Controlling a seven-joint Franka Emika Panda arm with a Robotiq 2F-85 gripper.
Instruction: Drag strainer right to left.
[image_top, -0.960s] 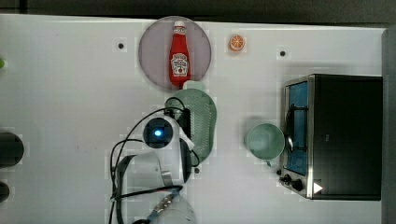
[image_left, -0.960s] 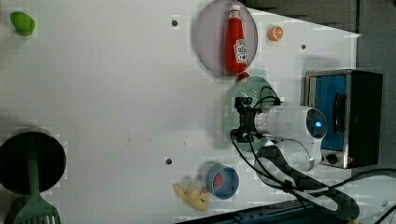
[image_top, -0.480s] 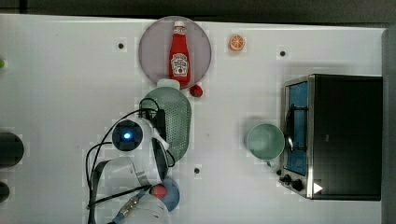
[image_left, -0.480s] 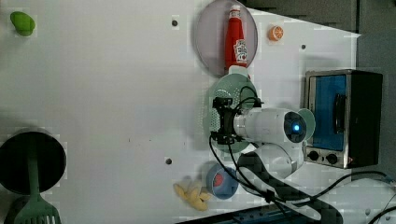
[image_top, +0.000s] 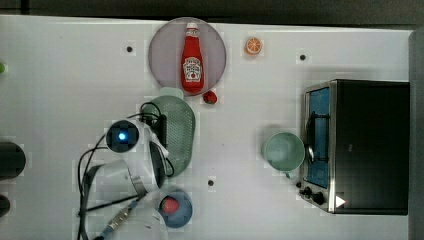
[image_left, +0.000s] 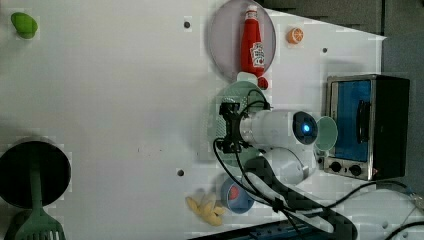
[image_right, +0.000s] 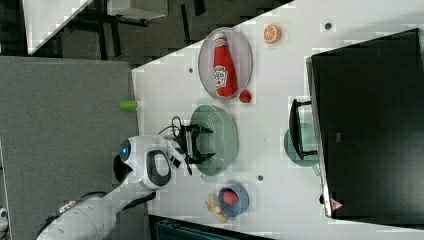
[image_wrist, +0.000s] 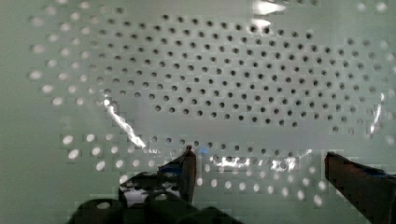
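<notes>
Mint-green plastic strainer (image_top: 176, 134): oval, perforated bowl, small tab handle at one end. It lies on the white worktop (image_top: 65, 80) directly under the fingers (image_right: 204, 130), which reach down into its bowl. In the wrist view the dotted floor of the strainer (image_wrist: 224, 93) spreads just beyond the two dark fingertips.

Gripper (image_right: 201, 145): black, two-pronged, fingers spread wide and released, grasping nothing. Judged purpose: the spread prongs bear against the inner wall, so the bowl can be pushed sideways across the worktop without being lifted.

Grey round plate (image_top: 165, 55) with a red ketchup bottle (image_top: 191, 59): just past the handle end of the strainer, beyond the fingers.

Small red ball (image_top: 210, 97): beside the plate rim, near the strainer's far edge.

Smooth round mint-green cup (image_top: 283, 151): well apart from the fingers, close against the black toaster oven (image_top: 370, 145).

Blue bowl holding a red item (image_top: 175, 207): near the strainer's other end, on the arm's side.

Orange slice (image_top: 253, 46): well apart from the fingers, by the worktop's far edge.

Progress, as a judgement: strainer sits around mid-worktop; open surface remains on the top view's left for the drag.
</notes>
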